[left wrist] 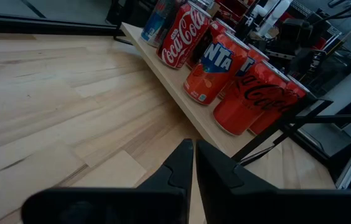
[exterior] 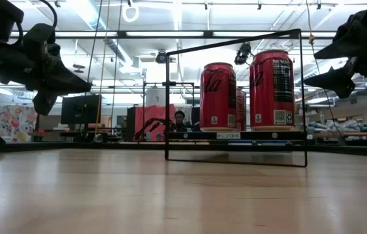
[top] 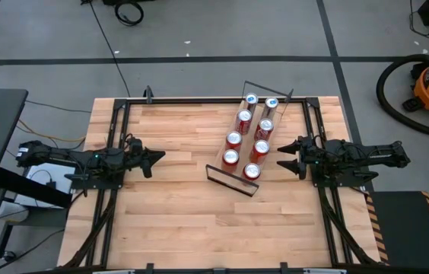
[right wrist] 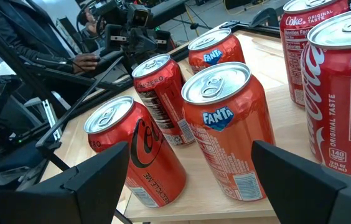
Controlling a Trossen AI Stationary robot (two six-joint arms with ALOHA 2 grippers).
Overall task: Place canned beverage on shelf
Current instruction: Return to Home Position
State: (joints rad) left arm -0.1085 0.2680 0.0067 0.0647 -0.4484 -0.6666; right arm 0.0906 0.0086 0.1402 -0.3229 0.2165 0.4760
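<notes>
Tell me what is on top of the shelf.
Eight cans stand upright on the shelf, two rows of four, mostly red, with a blue can at the far end. From above mostly lids show, and the board under each can is covered.

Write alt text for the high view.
Eight cans stand in two rows of four on a shelf angled across the wooden table. The left gripper, shut, and the right gripper, open, point inward from either side, both empty.

Eight mostly red cans [exterior: 218, 97] upright on shelf [exterior: 190, 136] within black wire frame [exterior: 166, 104].
</notes>
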